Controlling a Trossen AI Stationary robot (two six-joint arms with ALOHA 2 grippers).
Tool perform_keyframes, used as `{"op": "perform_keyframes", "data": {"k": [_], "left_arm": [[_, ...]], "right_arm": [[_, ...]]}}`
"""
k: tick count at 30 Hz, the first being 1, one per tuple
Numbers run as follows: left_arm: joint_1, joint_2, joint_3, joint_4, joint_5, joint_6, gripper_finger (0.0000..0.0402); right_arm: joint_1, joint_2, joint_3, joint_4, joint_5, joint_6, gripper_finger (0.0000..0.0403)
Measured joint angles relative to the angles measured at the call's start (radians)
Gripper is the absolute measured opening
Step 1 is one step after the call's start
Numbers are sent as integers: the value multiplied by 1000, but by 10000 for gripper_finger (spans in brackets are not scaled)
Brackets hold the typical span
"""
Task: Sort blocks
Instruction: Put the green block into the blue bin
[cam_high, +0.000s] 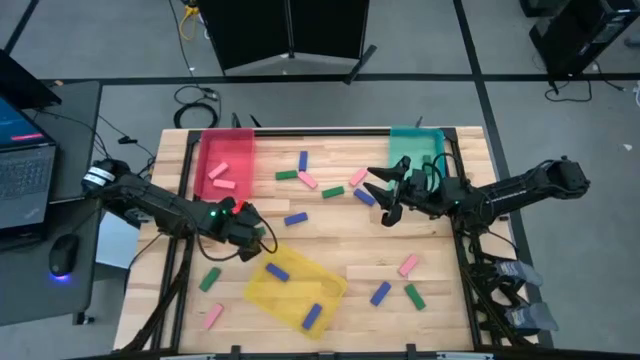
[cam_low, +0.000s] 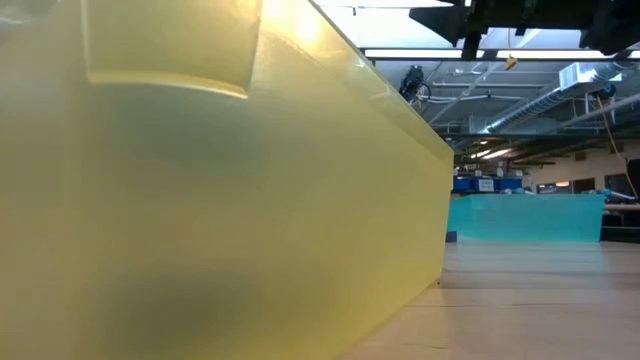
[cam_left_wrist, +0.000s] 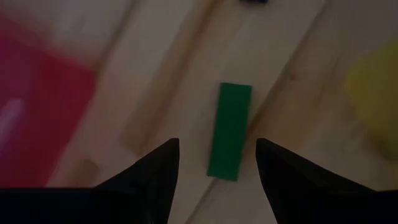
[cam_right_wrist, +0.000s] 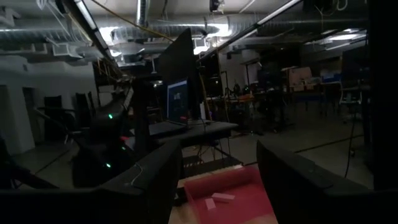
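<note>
Low view's table behind yellow tray (cam_low: 200, 200)

Left arm stretched in from the bench's (cam_high: 330, 255) left edge toward its middle, left gripper (cam_high: 255, 238) pointed down at the bench top, jaws spread apart. Right arm reaching in from the bench's right edge, right gripper (cam_high: 385, 190) held level above the bench's far half, jaws parted.

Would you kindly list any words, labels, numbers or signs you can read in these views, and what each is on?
None can be read.
Laptop screen in the high view: content too small to read.
Lit monitor in the right wrist view: too blurred to read.
Trays and blocks: no markings visible.
</note>
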Motion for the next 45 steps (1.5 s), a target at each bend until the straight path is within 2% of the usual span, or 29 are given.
{"op": "perform_keyframes", "data": {"k": [5,15,25,29,35,41,45], "left_arm": [[16,0,-85,164,65,67,220],[16,0,-175,219,47,66,220],[16,19,-275,380,80,68,231],[15,22,-290,406,80,60,203],[15,23,-290,417,79,77,103],[15,28,-262,391,56,71,106],[15,17,-186,326,-36,82,106]], "right_arm": [[9,0,0,-14,14,0,222],[9,0,0,-22,14,4,222],[9,1,0,-22,17,19,222],[9,1,1,-24,42,19,223],[9,1,1,-22,45,19,222],[34,-2,1,-22,43,9,222],[89,-36,1,-11,47,-55,222]]}}
